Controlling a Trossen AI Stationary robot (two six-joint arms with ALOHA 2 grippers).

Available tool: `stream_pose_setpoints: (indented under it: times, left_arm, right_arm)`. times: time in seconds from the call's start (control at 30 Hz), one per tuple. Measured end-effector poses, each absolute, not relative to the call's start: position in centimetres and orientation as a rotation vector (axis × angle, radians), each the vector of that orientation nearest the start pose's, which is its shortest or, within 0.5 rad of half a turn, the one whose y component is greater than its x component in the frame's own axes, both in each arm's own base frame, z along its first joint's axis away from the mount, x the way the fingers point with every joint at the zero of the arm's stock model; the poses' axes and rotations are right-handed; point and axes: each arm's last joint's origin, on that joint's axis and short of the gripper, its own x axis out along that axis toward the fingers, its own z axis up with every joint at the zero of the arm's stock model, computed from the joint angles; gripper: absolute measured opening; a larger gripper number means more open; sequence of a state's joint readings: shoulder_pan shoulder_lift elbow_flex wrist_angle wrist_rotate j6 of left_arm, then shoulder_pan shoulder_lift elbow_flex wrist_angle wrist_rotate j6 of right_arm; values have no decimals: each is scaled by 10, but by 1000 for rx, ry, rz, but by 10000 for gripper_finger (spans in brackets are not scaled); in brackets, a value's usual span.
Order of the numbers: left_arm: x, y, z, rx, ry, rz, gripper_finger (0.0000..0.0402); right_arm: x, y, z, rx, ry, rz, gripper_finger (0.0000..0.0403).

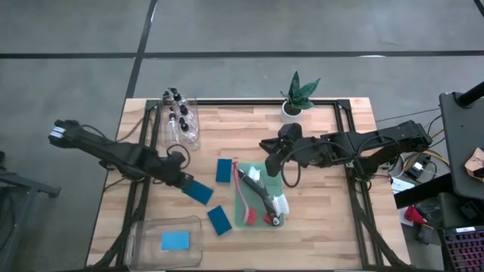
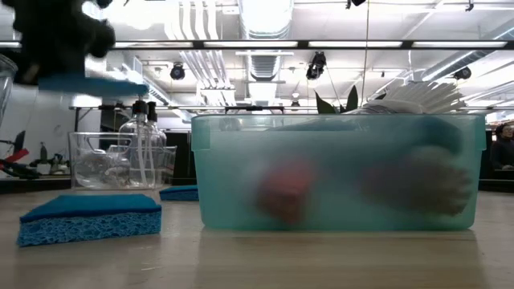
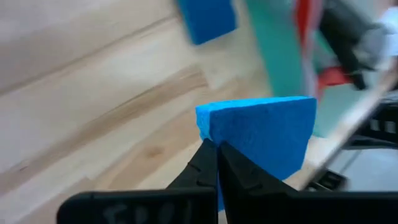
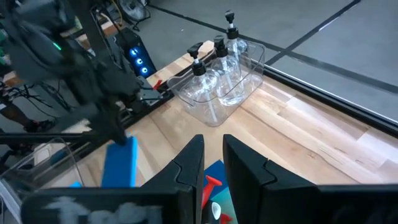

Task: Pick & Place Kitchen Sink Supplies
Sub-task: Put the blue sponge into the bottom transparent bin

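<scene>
My left gripper (image 1: 186, 181) is shut on a flat blue sponge (image 1: 199, 191), held in the air left of the green bin (image 1: 243, 205); the low view shows this sponge (image 2: 92, 84) high up. Two more blue sponges (image 1: 224, 170) (image 1: 219, 220) lie flat on the table, and another (image 1: 175, 241) lies in the near clear bin. Red, black and white brushes (image 1: 261, 202) lie in the green bin. Clear bottles with black tops (image 1: 180, 121) stand in the far clear bin. My right gripper (image 1: 271, 162) hovers by the green bin's far end, narrowly open and holding nothing. My left gripper pinches the blue sponge between its two fingers (image 3: 205, 165) at one end (image 3: 217, 134), across its thickness. The fingers come from the table's left, slanting down. The sponge is lifted clear of the table and sticks out beyond the fingertips toward the green bin.
A small potted plant (image 1: 295, 102) stands at the far edge, right of the bottle bin. The near clear bin (image 1: 155, 253) sits at the near left corner. Bare wood lies right of the green bin. Black frame rails run along the table's sides.
</scene>
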State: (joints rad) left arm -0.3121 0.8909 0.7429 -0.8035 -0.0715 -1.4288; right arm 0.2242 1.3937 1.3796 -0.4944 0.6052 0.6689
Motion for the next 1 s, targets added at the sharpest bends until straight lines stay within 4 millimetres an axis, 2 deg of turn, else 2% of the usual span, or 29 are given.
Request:
stream_pose_setpoints:
  times: [0.1, 0.23, 0.43, 0.6, 0.73, 0.9, 1.0]
  left_arm:
    - [149, -48, 281, -1164, 885, 458, 0]
    - [146, -55, 308, -1264, 859, 408, 0]
    - [142, -84, 326, -1321, 891, 342, 0]
    - [132, -125, 325, -1392, 1016, 343, 0]
    - [114, -158, 317, -1425, 1032, 406, 0]
    - [113, -186, 296, -1324, 1097, 451, 0]
    - [115, -198, 284, -1201, 1097, 441, 0]
  right_arm:
    - [296, 49, 375, 443, 321, -514, 57]
    - [296, 48, 375, 447, 318, -519, 57]
    - [296, 47, 376, 447, 317, -521, 57]
    - [296, 47, 376, 447, 317, -521, 57]
    - [296, 47, 376, 431, 321, -518, 57]
    - [296, 46, 376, 404, 327, -513, 57]
    - [296, 46, 376, 404, 327, -513, 57]
